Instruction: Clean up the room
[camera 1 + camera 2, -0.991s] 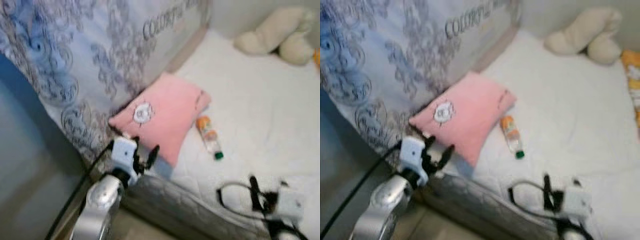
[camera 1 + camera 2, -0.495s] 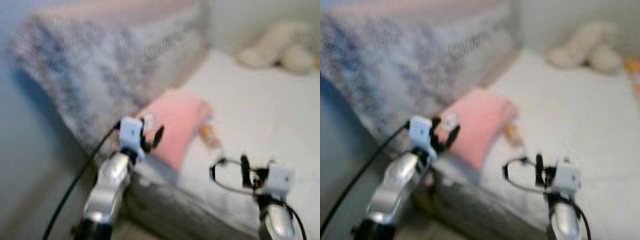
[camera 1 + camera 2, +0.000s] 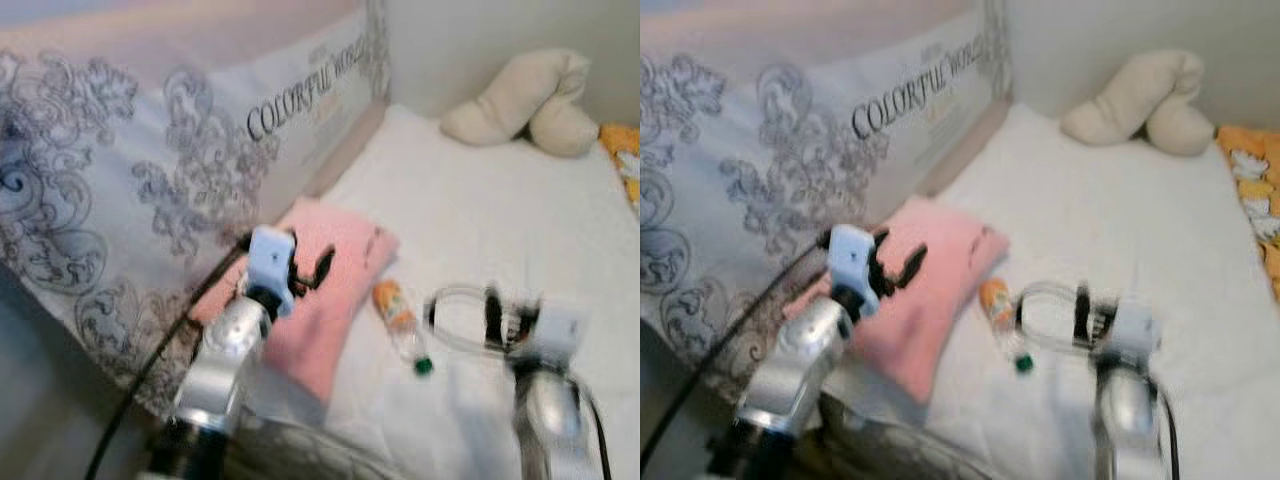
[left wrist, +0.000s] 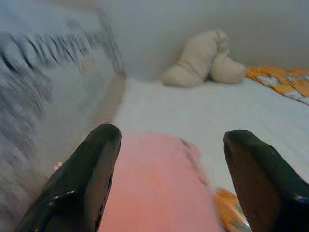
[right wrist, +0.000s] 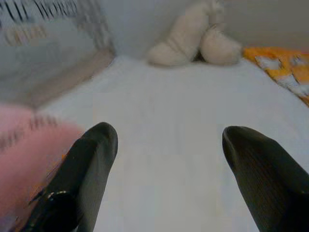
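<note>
— Pink is the pillow (image 3: 330, 290), right? How many pillows are there?

— One pink pillow. It lies on the white bed (image 3: 480, 210), close to the padded side rail (image 3: 180, 190) with grey swirls and letters on it. The pillow has a small round picture on it, partly hidden behind the left arm.

— What else is on the bed?

— One little bottle (image 3: 400, 325). It is orange at one end and has a green cap at the other. It lies flat, just beside the pillow. At the far end, against the wall, there is one cream soft toy (image 3: 520, 95). Next to the toy is one orange blanket (image 3: 1250, 190) with white shapes on it.

— How many grippers can you see?

— Two. The left gripper (image 3: 300, 275) hangs over the pink pillow. Its fingers (image 4: 91, 179) are spread wide apart and hold nothing. The pillow fills the space between them in the left wrist view.

— And the other one?

— The right gripper (image 3: 480, 315) is over the white sheet, near the bottle, on the side away from the pillow. It looks blurry from the head. In the right wrist view its fingers (image 5: 260, 179) are also wide apart with nothing in them, and the sheet lies between them.

— Is anything in the way?

— The left arm and its black cable cover part of the pillow and the rail. The bottle lies between the pillow and the right gripper.
</note>
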Motion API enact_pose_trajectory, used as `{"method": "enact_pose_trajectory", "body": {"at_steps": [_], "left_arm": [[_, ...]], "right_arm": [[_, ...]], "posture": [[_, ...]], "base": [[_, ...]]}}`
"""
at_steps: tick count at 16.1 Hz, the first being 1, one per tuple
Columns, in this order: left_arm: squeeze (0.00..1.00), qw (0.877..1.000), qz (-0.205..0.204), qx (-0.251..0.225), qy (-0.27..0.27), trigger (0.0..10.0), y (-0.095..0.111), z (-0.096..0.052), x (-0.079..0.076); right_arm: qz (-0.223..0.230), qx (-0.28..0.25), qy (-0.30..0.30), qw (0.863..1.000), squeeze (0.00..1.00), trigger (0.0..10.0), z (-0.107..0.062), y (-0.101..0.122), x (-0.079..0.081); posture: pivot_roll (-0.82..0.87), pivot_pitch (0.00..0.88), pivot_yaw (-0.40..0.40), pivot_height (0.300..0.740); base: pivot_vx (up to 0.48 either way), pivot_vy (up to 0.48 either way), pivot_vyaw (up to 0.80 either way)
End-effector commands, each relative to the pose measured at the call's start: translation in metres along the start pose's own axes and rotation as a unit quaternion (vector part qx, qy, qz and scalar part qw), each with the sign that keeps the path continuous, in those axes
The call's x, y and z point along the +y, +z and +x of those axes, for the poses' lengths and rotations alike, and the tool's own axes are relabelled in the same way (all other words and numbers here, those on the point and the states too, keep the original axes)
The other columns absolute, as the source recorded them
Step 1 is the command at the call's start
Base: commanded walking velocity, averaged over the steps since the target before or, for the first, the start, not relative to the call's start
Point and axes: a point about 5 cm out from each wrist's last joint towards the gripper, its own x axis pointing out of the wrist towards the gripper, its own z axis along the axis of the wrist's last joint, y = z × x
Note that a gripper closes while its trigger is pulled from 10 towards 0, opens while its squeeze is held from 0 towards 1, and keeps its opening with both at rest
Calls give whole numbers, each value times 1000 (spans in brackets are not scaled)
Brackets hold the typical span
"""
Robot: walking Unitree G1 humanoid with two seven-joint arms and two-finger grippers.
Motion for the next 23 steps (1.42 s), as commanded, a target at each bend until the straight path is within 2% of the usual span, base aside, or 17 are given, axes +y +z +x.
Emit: {"method": "enact_pose_trajectory", "body": {"at_steps": [1, 2, 3, 4, 5, 6, 7, 10, 12, 15, 17, 19, 20, 21, 22, 23], "left_arm": [[0, 1000, 24, -10, -8, 10000, 7, 1, 2], [0, 998, 39, -22, -53, 10000, 16, 4, -5], [0, 992, 38, -31, -117, 10000, 25, 3, -18], [0, 977, 46, -33, -204, 10000, 33, -2, -34], [0, 970, 52, -31, -234, 10000, 37, -5, -39], [0, 961, 56, -34, -268, 10000, 47, -17, -49], [0, 966, 57, -32, -252, 10000, 49, -20, -47], [0, 974, 53, -30, -219, 10000, 55, -26, -39], [0, 979, 51, -24, -196, 10000, 62, -34, -34], [0, 982, 46, -25, -180, 10000, 66, -40, -37], [0, 984, 42, -26, -172, 10000, 69, -45, -40], [0, 984, 37, -31, -169, 10000, 74, -48, -41], [0, 985, 34, -32, -167, 10000, 76, -49, -42], [0, 985, 33, -32, -167, 10000, 76, -50, -43], [0, 985, 31, -28, -166, 10000, 74, -51, -43], [0, 985, 30, -26, -166, 10000, 73, -51, -44]], "right_arm": [[23, 33, -8, 999, 0, 10000, 4, -11, 1], [36, 55, -5, 998, 0, 10000, 19, -15, 1], [48, 76, -11, 996, 0, 10000, 28, -19, -1], [59, 110, -8, 992, 0, 10000, 40, -28, 4], [62, 127, -2, 990, 0, 10000, 45, -32, 8], [43, 151, 12, 988, 0, 10000, 50, -39, 14], [29, 169, 8, 985, 0, 10000, 54, -44, 17], [35, 203, 14, 979, 0, 10000, 51, -55, 24], [28, 196, 54, 979, 0, 10000, 55, -51, 44], [27, 196, 90, 976, 0, 10000, 53, -52, 61], [5, 166, 107, 980, 0, 10000, 55, -46, 67], [-39, 101, 97, 989, 0, 10000, 57, -35, 64], [-60, 37, 80, 994, 0, 10000, 52, -26, 62], [-63, 10, 74, 995, 0, 10000, 49, -23, 61], [-52, -32, 73, 995, 0, 10000, 40, -17, 69], [-41, -34, 77, 996, 0, 10000, 37, -18, 75]], "posture": [[167, 19, -1, 740], [175, 37, -6, 740], [205, 96, -22, 740], [237, 155, -29, 740], [248, 176, -26, 740], [300, 256, -23, 740], [313, 275, -23, 740], [360, 338, -23, 740], [367, 349, -26, 740], [371, 346, -41, 740], [383, 342, -58, 740], [392, 339, -74, 740], [388, 336, -77, 740], [385, 336, -77, 740], [372, 331, -74, 740], [369, 330, -72, 740]], "base": [[0, 0, 0], [0, 0, 0], [0, 0, 0], [0, 0, 0], [0, 0, 0], [0, 0, 0], [0, 0, 0], [0, 0, 0], [0, 0, 0], [0, 0, 0], [0, 0, 0], [0, 0, 0], [0, 0, 0], [0, 0, 0], [0, 0, 0], [0, 0, 0]]}}
